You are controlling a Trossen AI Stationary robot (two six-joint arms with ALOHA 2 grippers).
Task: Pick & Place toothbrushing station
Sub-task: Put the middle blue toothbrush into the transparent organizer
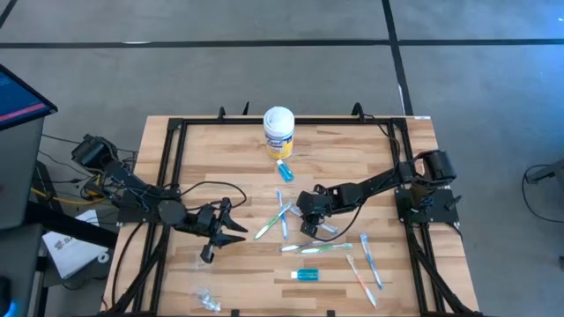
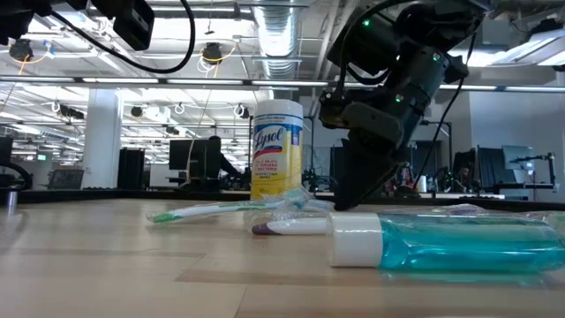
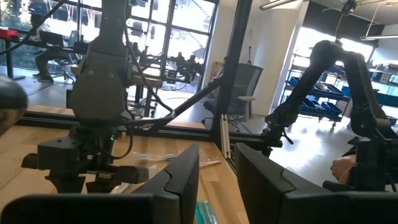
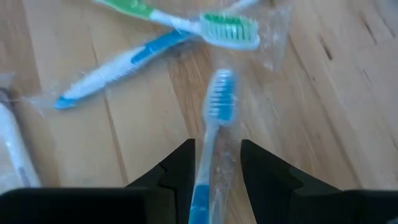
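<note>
Near the desk's middle, toothbrushes: you had a scatter of slim wrapped toothbrushes [image 1: 328, 248] lying flat on the wood, blue, green and pink ones, spread from the centre toward the front right.
Blue toothbrush at the right pincer: one blue toothbrush [image 4: 214, 124] in clear wrap lay with its handle running between your right arm's two dark fingers [image 4: 180, 168], bristle head pointing away from them.
Right pincer: your right pincer [image 1: 310, 214] sat low over the centre of the scatter, jaws narrow on either side of that blue handle; whether they actually pressed on it you could not tell from any view.
Neighbouring brushes: just beyond the blue head, a green-headed brush [image 4: 205, 23] crossed over a white-and-blue one [image 4: 118, 62].
Mouthwash bottle, front: a teal mouthwash bottle [image 1: 306, 275] with a white cap lay on its side near the front edge, apart from the pincers.
Mouthwash bottle, back: a second small teal bottle [image 1: 283, 169] lay just in front of the wipes canister.
Wipes canister: a yellow-and-white canister [image 1: 278, 132] stood upright at the back centre.
Left pincer: your left pincer [image 1: 225, 227] hovered over bare wood on the left, jaws partly apart and holding nothing.
Desk: the wooden desk [image 1: 220, 158] had a black frame along its edges.
</note>
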